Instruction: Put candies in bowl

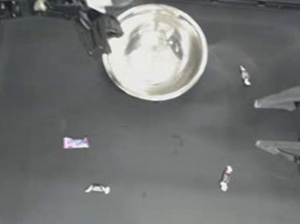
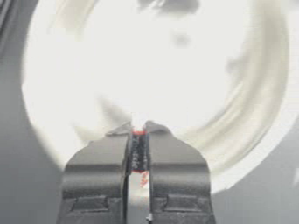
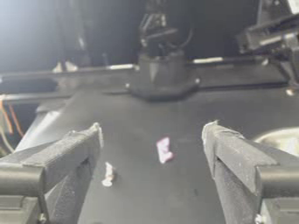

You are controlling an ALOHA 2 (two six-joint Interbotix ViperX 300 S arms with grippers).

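Your left gripper [image 2: 138, 131], jaws pinching what looks like a red-marked candy [image 2: 139, 132], sits at the bowl's [image 1: 125, 82] left rim, so the drop point lies just rightward over its inside.

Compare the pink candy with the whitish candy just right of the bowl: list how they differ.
Shape: the pink candy is a flat rectangle; the whitish candy is a slim twist-wrapped piece.
Colour: the pink candy is pink-purple; the whitish candy is pale with a dark mark.
Place: the pink candy lies far from the bowl, at lower left in the top view; the whitish candy lies close beside the bowl's right rim.
Shared: both rest on the table, outside the bowl, untouched by either hand.
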